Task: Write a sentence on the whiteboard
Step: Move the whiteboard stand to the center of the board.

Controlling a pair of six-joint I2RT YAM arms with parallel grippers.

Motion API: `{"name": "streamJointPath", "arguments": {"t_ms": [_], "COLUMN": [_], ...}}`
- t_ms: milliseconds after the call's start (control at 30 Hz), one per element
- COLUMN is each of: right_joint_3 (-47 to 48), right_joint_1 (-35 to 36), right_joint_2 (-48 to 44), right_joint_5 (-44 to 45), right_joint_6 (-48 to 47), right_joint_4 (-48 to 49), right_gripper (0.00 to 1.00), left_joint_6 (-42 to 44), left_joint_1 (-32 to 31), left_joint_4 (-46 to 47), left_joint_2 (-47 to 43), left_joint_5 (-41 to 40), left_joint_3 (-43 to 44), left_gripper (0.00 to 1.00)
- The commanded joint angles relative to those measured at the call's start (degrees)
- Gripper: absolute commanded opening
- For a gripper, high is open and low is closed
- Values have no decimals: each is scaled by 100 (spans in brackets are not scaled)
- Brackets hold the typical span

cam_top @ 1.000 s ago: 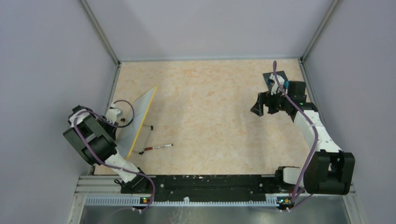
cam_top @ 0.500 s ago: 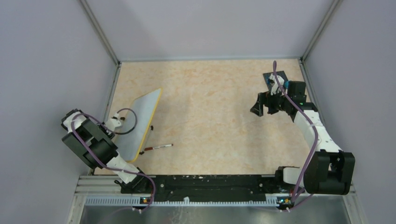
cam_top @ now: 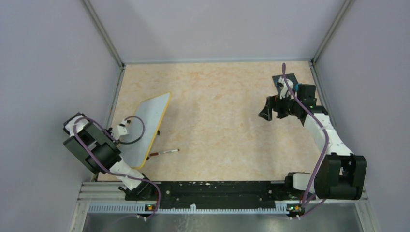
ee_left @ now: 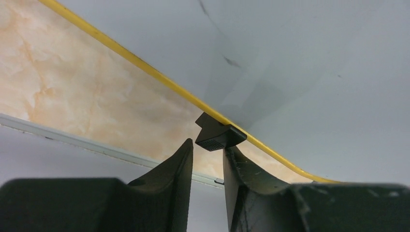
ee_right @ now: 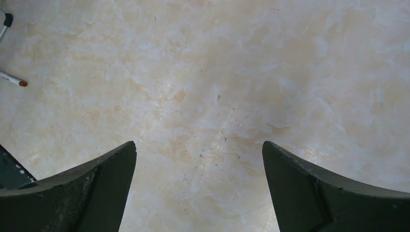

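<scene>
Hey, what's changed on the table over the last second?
The whiteboard has tipped down from a steeper tilt to flatter, its white face now showing wider from above. The left fingers, at its black foot, shifted slightly toward the near edge; whether they grip it is unclear. The marker, the studded plate and the wide-open right fingers stayed put.

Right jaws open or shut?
Open: the right gripper has its jaws spread wide over the table, nothing between them.

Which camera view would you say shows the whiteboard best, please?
The top external view: it takes in the whole whiteboard. The left wrist view shows just a close-up slice with one black foot; the right wrist view, no board face.
</scene>
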Motion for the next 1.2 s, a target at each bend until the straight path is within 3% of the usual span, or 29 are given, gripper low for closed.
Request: {"name": "streamJointPath", "arguments": {"t_ms": [0, 267, 633, 800, 933, 1167], "right_joint_3": [50, 32, 77, 68, 66, 107], "right_joint_1": [3, 8, 3, 8, 4, 5], "right_joint_2": [63, 87, 145, 170, 166, 253], "right_joint_5": [-130, -121, -107, -109, -48, -38], "right_joint_6": [-52, -45, -59, -67, -120, -148], "right_joint_4": [77, 82, 56, 58, 13, -23], "right_gripper": [98, 98, 98, 98, 98, 98], "left_joint_6": [344, 401, 162, -577, -855, 31], "left_joint_1": [-13, -13, -31, -22, 25, 131], "left_joint_4": [-206, -140, -191, -97, -310, -995], "left_joint_2": [192, 600, 993, 1197, 1243, 1274], "left_joint_5": [425, 466, 1270, 1465, 1444, 1509], "left_joint_3": [155, 98, 5, 777, 1465, 1740], "left_gripper": [32, 18, 4, 30, 41, 59]}}
